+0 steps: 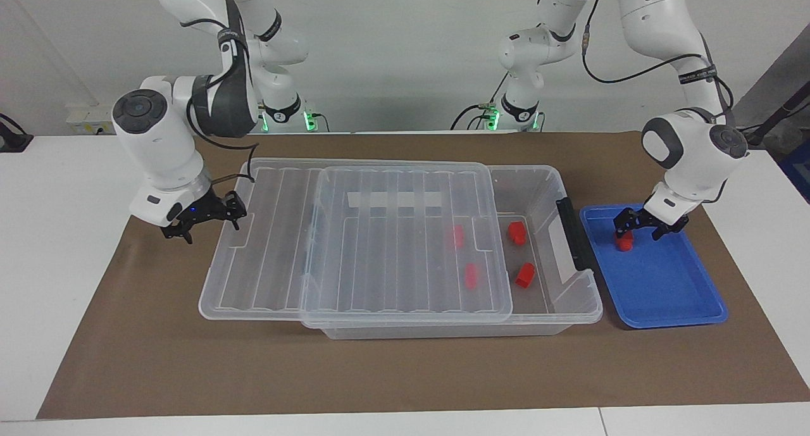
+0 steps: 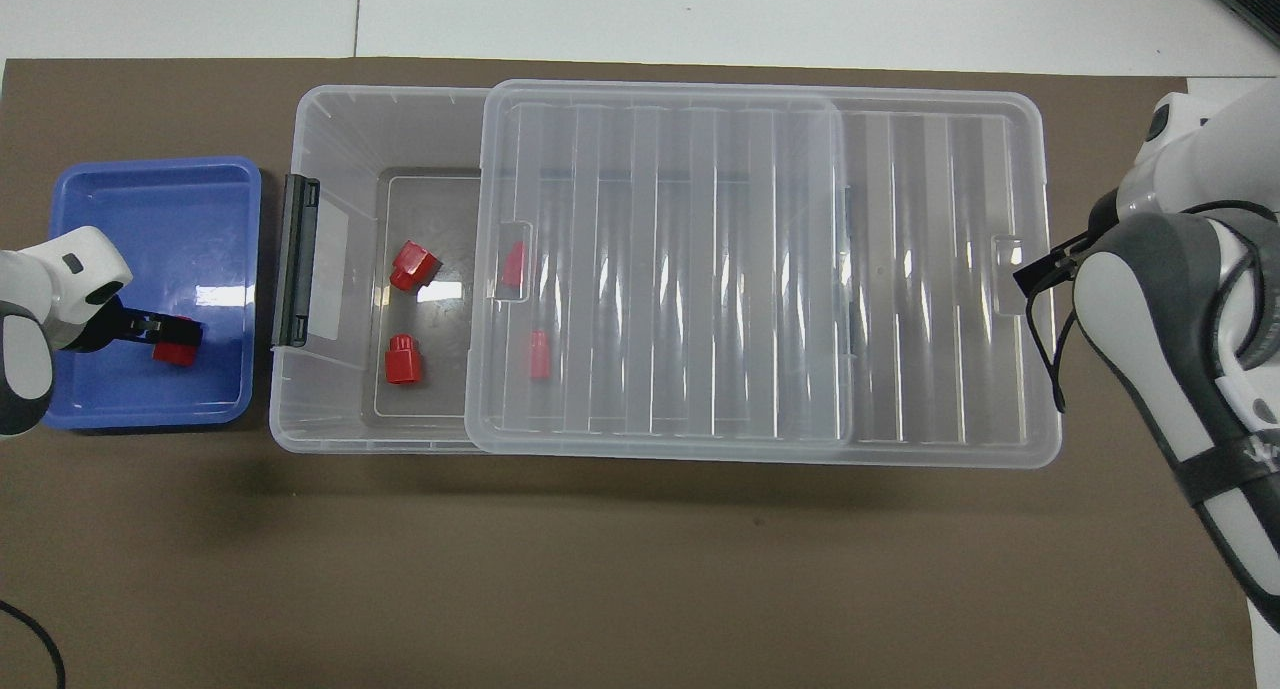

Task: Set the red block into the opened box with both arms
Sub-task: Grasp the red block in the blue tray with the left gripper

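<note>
Looking across the table, I see the box (image 1: 569,303) sitting on the brown mat (image 1: 158,360) with its ribbed clear lid (image 1: 354,240) slid toward the right arm's end, so the lid overhangs the box rim there and leaves the end by the black handle (image 1: 571,233) uncovered. From my seat the right gripper (image 1: 204,218) is at the lid's overhanging end, level with its edge tab; its fingers stand apart, though I cannot tell whether they actually touch the plastic. In the uncovered part of the box I count two red blocks lying on the floor, one nearer the robots (image 1: 516,232) and one farther (image 1: 524,274), and two more show through the lid, one nearer (image 1: 457,235) and one farther (image 1: 470,276). Just beside the handle end of the box, toward the left arm's end of the table, lies the blue tray (image 1: 671,309). The red block (image 1: 625,242) for this task stands inside that tray, in the part nearer the robots. My left gripper (image 1: 645,224) is down at that block with its fingers spread to either side of it; they look wide and I cannot say they are pressing on it.
</note>
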Tool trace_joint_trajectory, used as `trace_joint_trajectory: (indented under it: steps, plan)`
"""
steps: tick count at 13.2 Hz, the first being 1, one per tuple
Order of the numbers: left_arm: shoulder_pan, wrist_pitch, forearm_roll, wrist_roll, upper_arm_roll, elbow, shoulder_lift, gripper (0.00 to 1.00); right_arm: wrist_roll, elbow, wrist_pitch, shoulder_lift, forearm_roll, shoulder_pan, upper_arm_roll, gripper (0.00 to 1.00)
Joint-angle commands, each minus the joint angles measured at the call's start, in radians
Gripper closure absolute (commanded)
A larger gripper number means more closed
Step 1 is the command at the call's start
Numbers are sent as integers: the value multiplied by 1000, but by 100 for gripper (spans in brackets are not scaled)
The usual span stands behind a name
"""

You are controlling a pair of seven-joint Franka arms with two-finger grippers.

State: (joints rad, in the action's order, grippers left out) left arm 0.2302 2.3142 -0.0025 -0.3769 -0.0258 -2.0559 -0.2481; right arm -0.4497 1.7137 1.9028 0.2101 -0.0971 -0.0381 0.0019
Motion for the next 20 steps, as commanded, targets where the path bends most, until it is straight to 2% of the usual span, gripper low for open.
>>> trace_joint_trajectory:
  steps: [1,3,4,7,9,10,12,14,16,18,20]
  plan:
    - [12,37,-13,-25,-6,-32,7,2,-82,-8,-28,-5,-26,-37,7,1]
    - [12,51,-13,-25,-6,-43,7,5,-110,-8,-28,-5,-38,-51,7,1]
    - [12,60,-13,-23,-6,-49,7,15,-112,-8,-30,-5,-41,-51,7,0]
    - [12,59,-13,-25,-6,-49,7,65,-109,-9,-34,-5,-41,-51,6,1]
    - [12,53,-13,-25,-6,-47,7,90,-104,-11,-45,-12,-41,-46,6,0]
    - [12,44,-13,-25,-6,-44,9,98,-92,-11,-56,-21,-41,-42,6,1]
    - [6,-33,-14,-20,-8,18,6,100,1,-3,-70,-60,-38,-37,9,1]
    - [-6,-277,-16,13,-8,194,7,100,119,14,-94,-106,-35,-25,10,1]
    - [-20,-535,-31,158,-25,388,9,100,215,20,-132,-148,-32,-3,10,1]
    - [-89,-724,-59,335,-29,520,20,100,302,47,-139,-194,-20,-2,12,1]
    - [-184,-829,-60,551,-37,612,33,100,393,64,-142,-225,3,-2,20,1]
